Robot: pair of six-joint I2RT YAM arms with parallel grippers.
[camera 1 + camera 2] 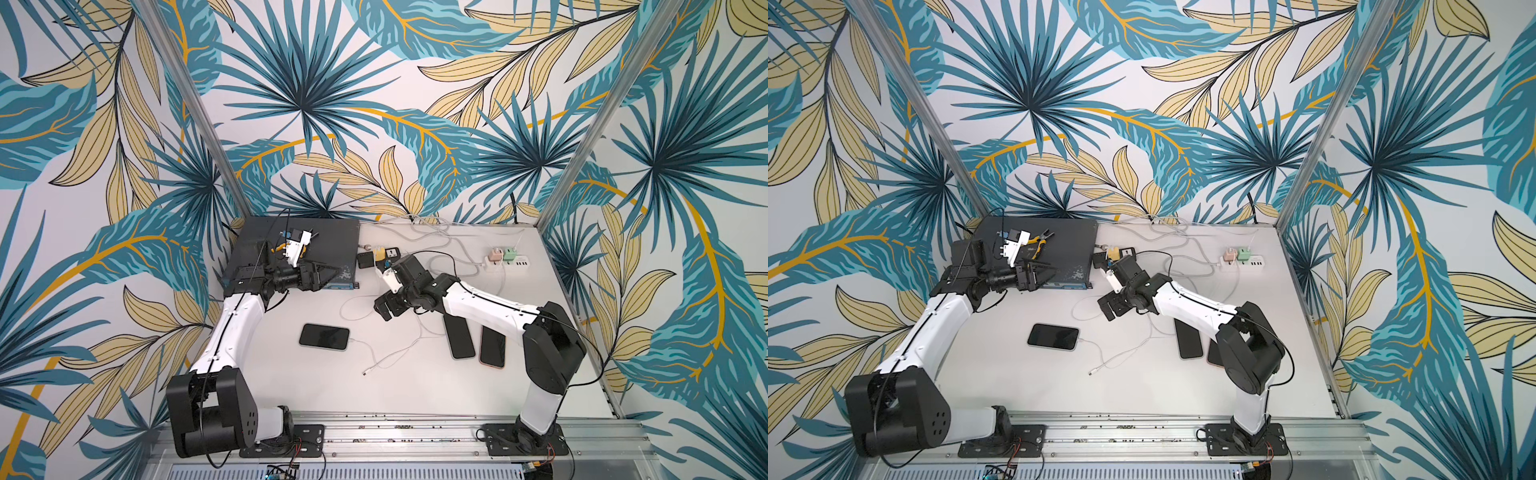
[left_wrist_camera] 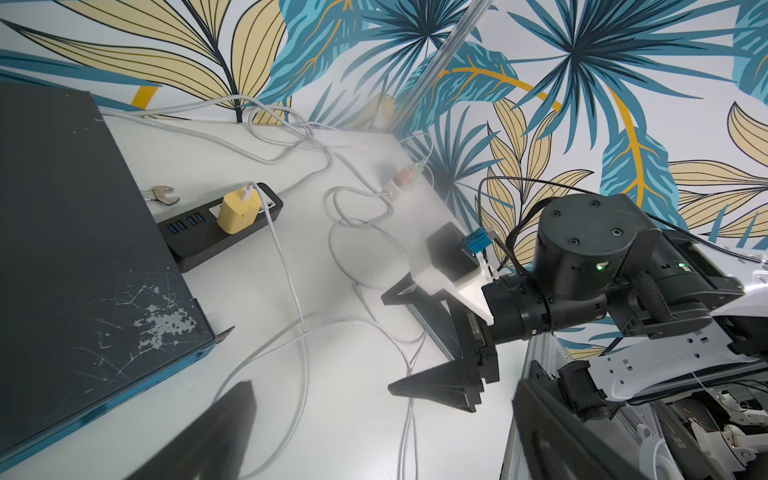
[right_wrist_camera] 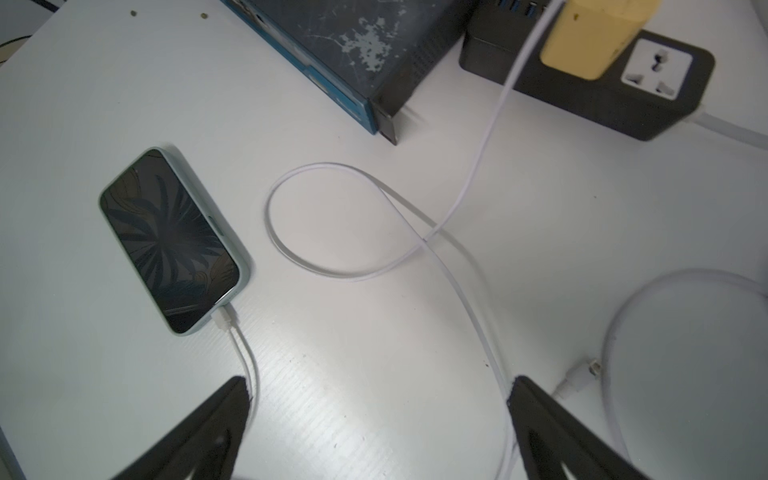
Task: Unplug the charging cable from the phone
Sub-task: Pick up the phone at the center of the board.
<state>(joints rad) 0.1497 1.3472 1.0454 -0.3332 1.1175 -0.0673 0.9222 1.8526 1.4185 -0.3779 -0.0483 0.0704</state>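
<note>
Right gripper [image 1: 383, 309]: wide open, empty — the nearer arm
Phone [image 1: 324, 336]: mid-tabletop, toward the left edge from it, long axis along the front edge
Charging cable [image 3: 223, 320]: plug in the end facing the right edge
Left gripper [image 1: 337, 276]: wide too, farther back

In a top view the white table [image 1: 415, 395] carries a phone [image 1: 324, 336] at mid-frame, screen up, with a white charging cable [image 1: 360, 344] plugged into its right end. A scuffed dark box [image 1: 332, 237] lies at the table's upper left, with a black power strip [image 1: 368, 261] just right of it and a white power strip [image 1: 515, 262] further right. A second phone [image 1: 459, 338] and a pink-edged third phone [image 1: 493, 347] lie side by side at the right, with loose white cables [image 1: 386, 359] left of them
</note>
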